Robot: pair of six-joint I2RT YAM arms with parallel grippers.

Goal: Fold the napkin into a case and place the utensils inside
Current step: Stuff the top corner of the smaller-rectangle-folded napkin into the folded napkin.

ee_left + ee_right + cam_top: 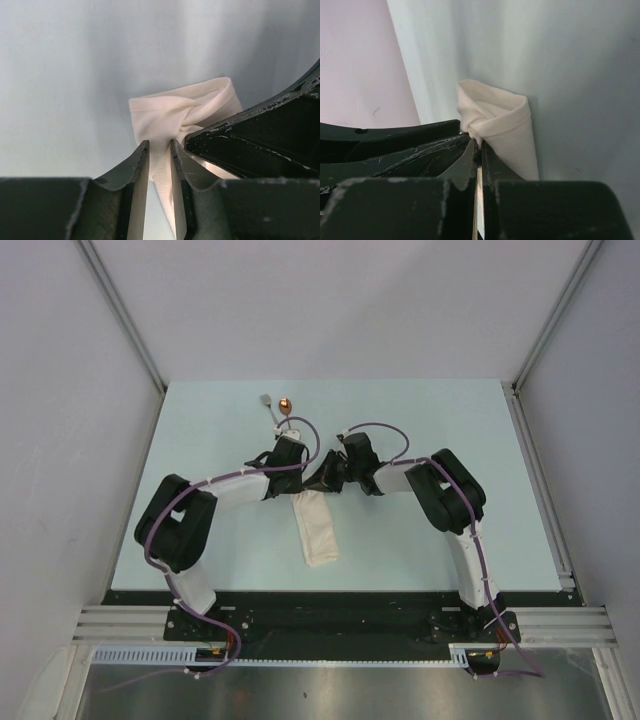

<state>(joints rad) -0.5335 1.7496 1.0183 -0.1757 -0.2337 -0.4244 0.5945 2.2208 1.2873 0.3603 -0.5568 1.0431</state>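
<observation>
The off-white napkin [316, 528] lies as a narrow folded strip in the middle of the table, its far end lifted between both grippers. My left gripper [310, 478] is slightly open at the napkin's far end [175, 115], cloth between its fingers [141, 165] but not yet pinched. My right gripper [325, 480] is shut on the same end [495, 122] from the other side. The silver fork [268, 406] and the copper-bowled spoon [286, 406] lie side by side at the far part of the table, beyond the left gripper.
The pale blue table [200, 440] is bounded by grey walls with metal rails on the left [120, 310] and right [540, 470]. The black base rail [330, 615] runs along the near edge.
</observation>
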